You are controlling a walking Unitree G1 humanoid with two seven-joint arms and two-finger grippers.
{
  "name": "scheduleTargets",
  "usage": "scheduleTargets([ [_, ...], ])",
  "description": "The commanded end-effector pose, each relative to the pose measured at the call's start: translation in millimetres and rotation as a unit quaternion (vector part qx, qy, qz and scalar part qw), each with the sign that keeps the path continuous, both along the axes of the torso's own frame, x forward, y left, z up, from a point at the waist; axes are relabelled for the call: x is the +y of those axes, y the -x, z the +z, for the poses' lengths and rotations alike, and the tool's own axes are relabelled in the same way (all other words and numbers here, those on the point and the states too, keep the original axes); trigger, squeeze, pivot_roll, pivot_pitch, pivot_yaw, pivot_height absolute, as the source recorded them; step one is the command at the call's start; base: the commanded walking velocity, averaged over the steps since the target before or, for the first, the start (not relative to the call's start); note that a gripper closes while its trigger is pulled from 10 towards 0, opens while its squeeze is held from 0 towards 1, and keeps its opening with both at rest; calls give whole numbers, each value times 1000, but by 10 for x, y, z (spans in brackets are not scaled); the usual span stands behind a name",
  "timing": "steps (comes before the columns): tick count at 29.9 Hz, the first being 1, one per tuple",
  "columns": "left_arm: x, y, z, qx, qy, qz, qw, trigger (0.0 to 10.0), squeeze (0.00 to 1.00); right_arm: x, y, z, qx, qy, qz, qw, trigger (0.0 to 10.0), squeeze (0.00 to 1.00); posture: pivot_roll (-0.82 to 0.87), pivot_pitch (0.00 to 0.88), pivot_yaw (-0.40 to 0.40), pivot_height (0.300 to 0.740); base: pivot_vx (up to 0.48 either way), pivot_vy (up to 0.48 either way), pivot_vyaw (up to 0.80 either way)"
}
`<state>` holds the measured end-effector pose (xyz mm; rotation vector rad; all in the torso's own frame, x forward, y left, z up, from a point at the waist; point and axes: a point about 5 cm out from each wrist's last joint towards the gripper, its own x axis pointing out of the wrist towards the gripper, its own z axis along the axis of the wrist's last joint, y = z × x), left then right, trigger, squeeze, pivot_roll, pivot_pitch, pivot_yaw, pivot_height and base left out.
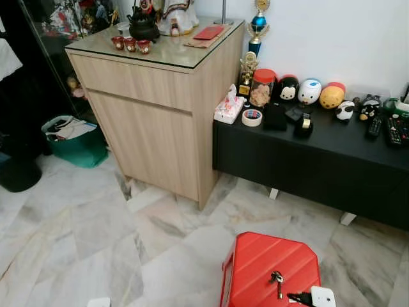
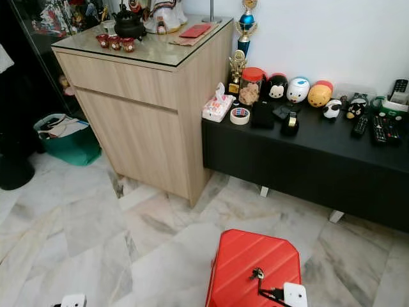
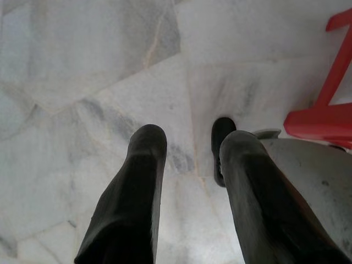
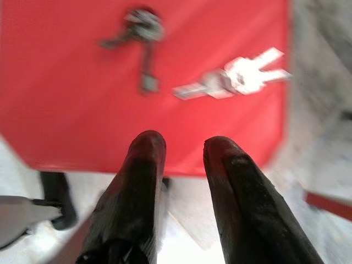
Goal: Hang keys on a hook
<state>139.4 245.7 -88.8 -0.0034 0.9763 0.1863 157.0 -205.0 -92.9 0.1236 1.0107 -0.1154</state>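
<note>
Pointing down at the red stool (image 4: 110, 82), the right gripper (image 4: 184, 148) hangs just above its near edge with its two black fingers a little apart and nothing between them. The keys (image 4: 144, 41) lie flat on the red top, a short way past the fingertips. Beside the keys lies a second bunch (image 4: 242, 77), close to the stool's side edge. The picture from this wrist is blurry.

The left gripper (image 3: 187, 146) hangs over the pale marble floor (image 3: 82, 82), its fingers apart and empty too. A red leg of the stool (image 3: 330, 71) shows at one side of it.

Farther off, the stool stands on the floor in front of a low black bench (image 1: 319, 160). Round toy heads (image 1: 310, 91), a jar with a red lid (image 1: 262, 86), a roll of tape (image 1: 252, 118) and a tissue pack (image 1: 228, 109) sit along the bench top. A wooden cabinet (image 1: 153, 128) stands touching the bench's left end, with a black teapot (image 1: 143, 25) and small red cups (image 1: 130, 44) on its glass top.
</note>
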Motion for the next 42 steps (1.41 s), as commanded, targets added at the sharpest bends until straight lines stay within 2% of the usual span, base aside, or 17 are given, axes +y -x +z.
scheduleTargets([
  [1,24,61,-20,17,-4,-5,1000,10000,0,-9,-41,21,-11,0,0,1000,10000,0,16,0,20,740,0,0,0],
  [8,20,73,-24,19,-5,-9,1000,10000,0,92,39,-26,-2,-3,3,1000,10000,0,14,0,22,740,0,0,0],
  [11,22,78,-25,20,-5,-10,1000,10000,0,303,119,-81,9,-10,10,1000,10000,0,14,0,23,740,0,0,0],
  [14,23,86,-27,21,-6,-12,1000,10000,0,382,180,-109,17,-13,12,1000,10000,0,14,0,24,740,0,0,0],
  [23,27,91,-28,22,-7,-14,1000,10000,0,304,297,-141,29,-9,7,1000,10000,0,16,0,25,740,0,0,0],
  [28,31,83,-24,21,-8,-14,1000,10000,0,362,336,-156,31,-12,8,999,10000,0,20,0,23,740,0,0,0],
  [37,27,69,-21,19,-7,-11,1000,10000,0,282,260,-125,20,-7,2,1000,10000,0,25,0,15,740,0,0,0],
  [42,22,62,-19,17,-5,-8,1000,10000,0,214,191,-88,-2,23,-6,1000,10000,0,26,0,14,740,0,0,0],
])
